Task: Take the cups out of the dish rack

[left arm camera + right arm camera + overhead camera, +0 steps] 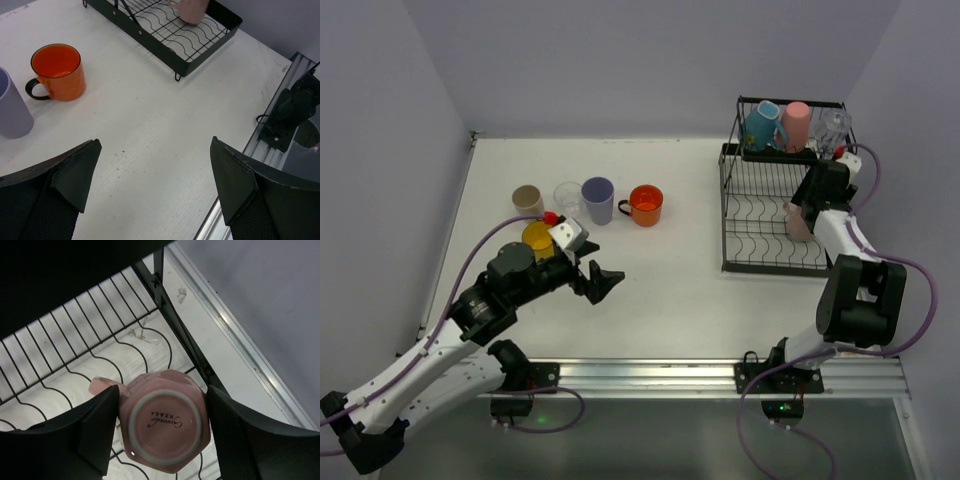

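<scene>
Cups are split between two spots right now. Over by the right jaws, a pink mug (165, 422) sits upside down on the lower tray of the dish rack (775, 268). The jaws straddle it from above, one finger on each side, right up against its walls. Honestly can't tell if they're actually squeezing it or just touching. Its handle pokes out next to one finger. Beyond those jaws, on the rack's raised shelf, a blue mug (760, 125), a salmon cup (796, 125) and a clear glass (832, 128) are bunched together.

The left jaws are spread wide open with nothing between them, hovering over bare surface (670, 270), well apart from the rack. Beyond them is a row of cups standing upright: a beige cup (527, 198), a clear cup (567, 195), a lavender cup (598, 198) and an orange mug (646, 204) with a black handle. In the left wrist view, the orange mug is ahead of the jaws and off to the left, with the lavender one just beside it, further left. A yellow cup (537, 236) sits back behind the jaws, tucked against the arm and partly hidden.
</scene>
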